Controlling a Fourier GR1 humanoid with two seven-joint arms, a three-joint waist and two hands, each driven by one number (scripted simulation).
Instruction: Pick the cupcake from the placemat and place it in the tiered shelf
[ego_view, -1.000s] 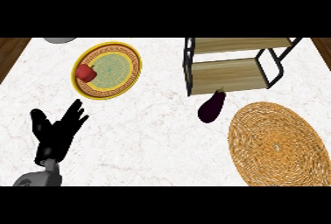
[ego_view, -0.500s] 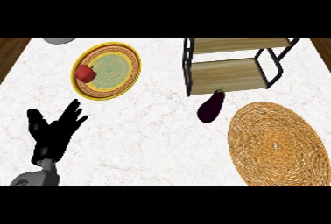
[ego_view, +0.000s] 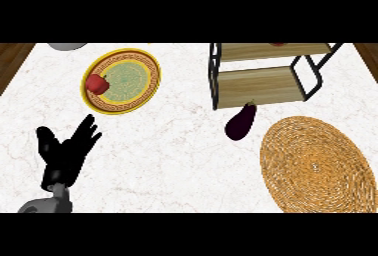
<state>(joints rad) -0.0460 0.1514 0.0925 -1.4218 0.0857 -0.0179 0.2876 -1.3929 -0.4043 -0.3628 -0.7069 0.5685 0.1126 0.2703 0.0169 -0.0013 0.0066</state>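
A white marbled bench (ego_view: 177, 150) is seen from steeply above, with dark wood showing at its left and right upper corners. At the lower left, the left robot hand (ego_view: 65, 155), black on a grey forearm, is held above the bench with its fingers straight and spread, released and grasping nothing. The right robot hand is not shown in the view.

Near the upper left, a round yellow plate with a green centre and a patterned brown band (ego_view: 124, 80) lies on the bench. A small red object (ego_view: 97, 84) rests on the plate's left rim; whether it is the cupcake cannot be told. Just above the plate, at the top edge, part of a grey rounded object (ego_view: 68, 46) is cut off by the view.

At the upper right stands the tiered shelf with a black metal frame and light wooden boards (ego_view: 258, 82). A small red shape is visible at the top edge on the upper board, too little of it showing to be identified. A dark purple eggplant (ego_view: 240, 121) lies on the bench just in front of the shelf's lower board, tilted, its stem end pointing toward the shelf.

To the lower right, a round woven straw placemat (ego_view: 314, 162) is spread flat on the bench, near the eggplant but apart from it. Only its woven surface is seen. The left robot hand is well apart from the placemat and from the shelf.
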